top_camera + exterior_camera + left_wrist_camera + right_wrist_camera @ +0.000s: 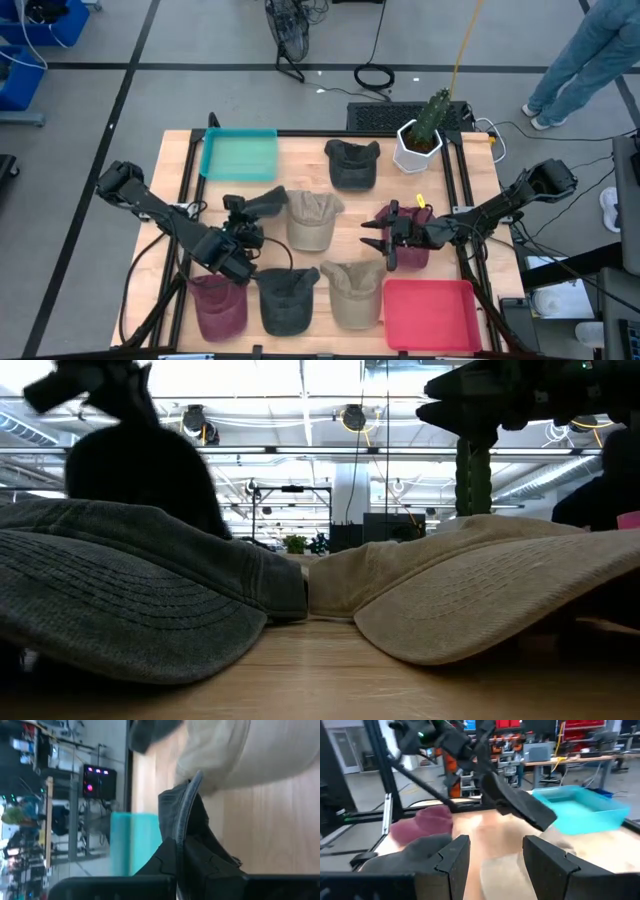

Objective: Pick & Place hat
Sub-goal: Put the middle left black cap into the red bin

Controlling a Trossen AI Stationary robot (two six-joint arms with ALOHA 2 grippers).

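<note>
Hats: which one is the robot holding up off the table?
The dark grey hat, pinched by its brim in the left gripper, near the teal tray. The other hats all lie flat on the table, with no gripper shut on them.

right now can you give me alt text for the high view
From above, the left gripper holds a black cap by its brim on a wooden table, among six other caps. The right gripper, fingers open, hovers over a maroon cap; teal tray behind, red tray in front.
</note>
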